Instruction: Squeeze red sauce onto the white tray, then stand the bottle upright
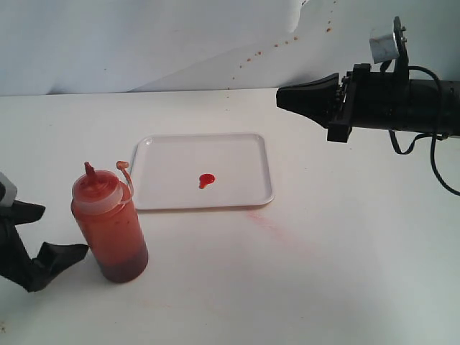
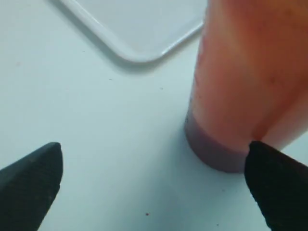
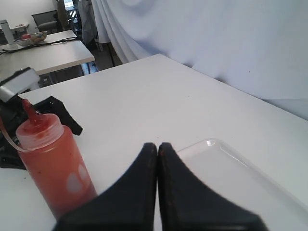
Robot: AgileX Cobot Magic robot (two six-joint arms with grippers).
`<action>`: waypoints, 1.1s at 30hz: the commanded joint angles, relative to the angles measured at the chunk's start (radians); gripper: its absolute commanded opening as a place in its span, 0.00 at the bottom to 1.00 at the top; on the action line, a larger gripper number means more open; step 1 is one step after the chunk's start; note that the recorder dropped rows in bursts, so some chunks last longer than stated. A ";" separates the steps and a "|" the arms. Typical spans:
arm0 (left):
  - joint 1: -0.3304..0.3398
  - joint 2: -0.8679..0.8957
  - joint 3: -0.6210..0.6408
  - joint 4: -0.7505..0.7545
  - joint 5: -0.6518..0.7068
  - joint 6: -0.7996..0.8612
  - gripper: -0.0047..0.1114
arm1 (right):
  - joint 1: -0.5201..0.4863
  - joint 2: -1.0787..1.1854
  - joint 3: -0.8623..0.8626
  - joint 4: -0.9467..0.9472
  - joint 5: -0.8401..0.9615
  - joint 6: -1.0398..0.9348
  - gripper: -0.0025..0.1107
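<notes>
The bottle [image 1: 109, 226] of orange-red sauce stands upright on the table, left of and nearer than the white tray [image 1: 237, 154]; its small cap hangs by its tether. A small blob of red sauce [image 1: 206, 180] lies near the tray's middle. My left gripper [image 1: 54, 231] is open at the bottle's left, low on the table, holding nothing. In the left wrist view one fingertip [image 2: 269, 178] overlaps the base of the bottle [image 2: 245, 86]; contact is unclear. My right gripper [image 1: 282, 97] hovers shut and empty beyond the tray's right side, and it [image 3: 158, 145] points left.
A faint pink smear [image 1: 269, 223] marks the table off the tray's near right corner. A white cloth backdrop [image 1: 144, 43] with small brown spots hangs behind the table. The right wrist view shows another table [image 3: 43, 50] with objects far off.
</notes>
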 commanded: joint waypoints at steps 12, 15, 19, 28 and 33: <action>0.002 -0.423 -0.001 -0.109 -0.158 -0.170 0.04 | 0.001 -0.009 -0.007 0.006 0.008 -0.006 0.02; 0.002 -0.509 -0.001 -0.141 -0.218 -0.214 0.04 | 0.001 -0.009 -0.007 0.006 0.008 -0.006 0.02; 0.002 -0.612 -0.001 -0.132 -0.353 -0.317 0.04 | 0.001 -0.009 -0.007 0.006 0.008 -0.006 0.02; -0.003 -0.752 -0.004 -0.118 -0.625 -0.368 0.04 | 0.001 -0.009 -0.007 0.006 0.008 -0.006 0.02; -0.003 -0.772 -0.004 -0.116 -0.625 -0.368 0.04 | 0.001 -0.009 -0.007 0.006 0.008 -0.006 0.02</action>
